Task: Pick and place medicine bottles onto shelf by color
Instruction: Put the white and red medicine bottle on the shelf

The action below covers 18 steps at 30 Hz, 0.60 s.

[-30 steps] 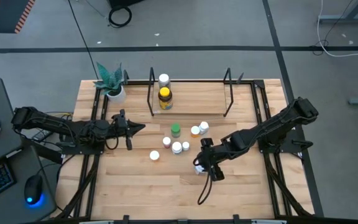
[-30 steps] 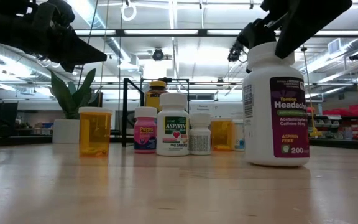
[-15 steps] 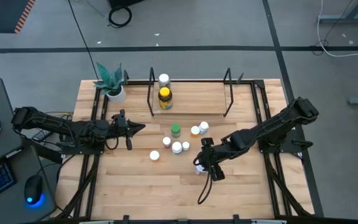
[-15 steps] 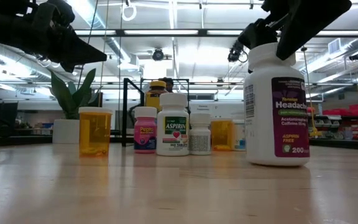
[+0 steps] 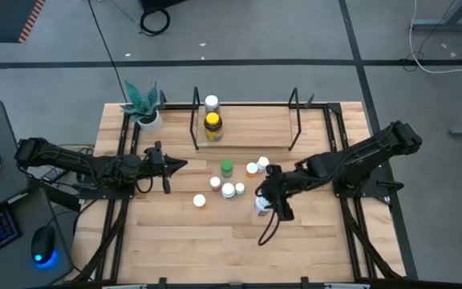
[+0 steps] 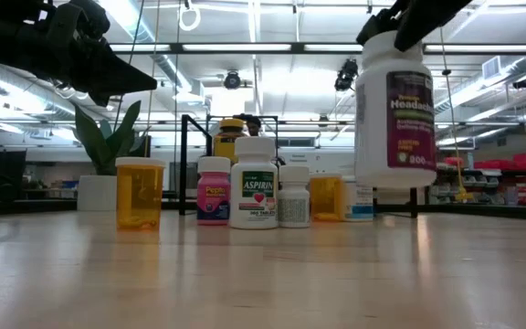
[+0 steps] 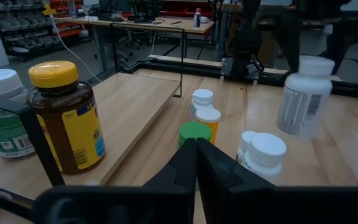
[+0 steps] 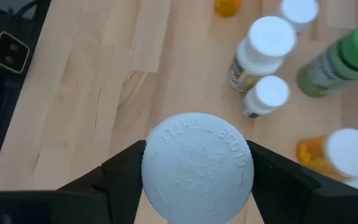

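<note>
Your wooden table point(image 5: 175, 233) carries the shelf point(image 5: 251, 128) at twelve o'clock, with the amber yellow-lidded bottle point(image 5: 212, 126) and a white-capped bottle point(image 5: 211, 103) already on its eleven o'clock end. The main change: the headache-tablet bottle point(image 6: 394, 114), which stood on the wood a moment ago, now hangs clear of it, pinched at the cap by your right gripper point(image 5: 263, 197), just off four o'clock from the loose cluster. So the pick is done; I judge the carry to the shelf comes next. Your left gripper point(image 5: 175, 167) waits at nine o'clock, fingers pressed together, holding nothing. The aspirin bottle point(image 6: 254, 196) and the green-capped bottle point(image 5: 226, 168) are still unsorted.
</note>
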Available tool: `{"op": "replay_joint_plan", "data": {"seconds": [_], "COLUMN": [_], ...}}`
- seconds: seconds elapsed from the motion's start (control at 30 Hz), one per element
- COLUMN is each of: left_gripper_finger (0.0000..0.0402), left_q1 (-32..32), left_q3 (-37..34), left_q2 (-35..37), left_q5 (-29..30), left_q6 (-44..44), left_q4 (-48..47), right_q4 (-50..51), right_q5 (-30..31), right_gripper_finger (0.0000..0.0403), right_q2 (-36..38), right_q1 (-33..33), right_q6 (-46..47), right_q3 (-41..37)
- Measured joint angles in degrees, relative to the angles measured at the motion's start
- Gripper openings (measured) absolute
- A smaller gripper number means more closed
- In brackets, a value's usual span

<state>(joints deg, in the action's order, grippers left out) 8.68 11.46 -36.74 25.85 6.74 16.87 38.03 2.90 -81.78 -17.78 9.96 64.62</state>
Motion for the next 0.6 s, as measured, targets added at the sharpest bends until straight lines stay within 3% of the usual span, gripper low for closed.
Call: {"op": "replay_joint_plan", "data": {"seconds": [0.6], "left_gripper_finger": [0.0014], "left_q1": [0.0], "left_q3": [0.0], "left_q2": [0.0], "left_q5": [0.0], "left_q6": [0.0], "left_q4": [0.0], "right_q4": [6.3], "right_q5": [-1.6], "right_gripper_finger": [0.0260], "right_q2": [7.3], "right_q1": [8.3], "right_q6": [-2.1], "right_q3": [0.0]}}
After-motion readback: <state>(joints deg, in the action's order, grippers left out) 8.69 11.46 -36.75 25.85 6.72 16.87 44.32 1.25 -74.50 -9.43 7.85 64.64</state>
